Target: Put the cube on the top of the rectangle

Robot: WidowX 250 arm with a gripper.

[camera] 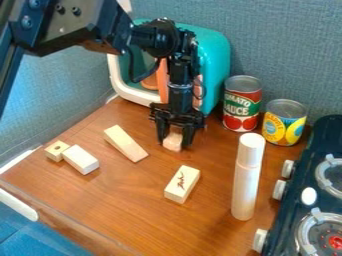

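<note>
The black gripper (176, 142) hangs down at the middle of the work surface, in front of the teal toy oven. Its fingers stand on either side of a small pale wooden cube (172, 142) and are shut on it; the cube's lower part shows below the fingertips, its upper part is partly hidden. Whether the cube touches the table cannot be told. Nearer the camera lies a pale rectangular block (182, 184) with a dark mark on its top. Another rectangular block (81, 159) lies at the left, next to a small block with a hole (57, 150).
A long wedge-like block (125, 143) lies left of the gripper. The teal oven (215, 65) stands behind it. At the right are a red can (242, 103), a yellow can (284, 122), a tall white cylinder (247, 177) and the dark stove (324, 145).
</note>
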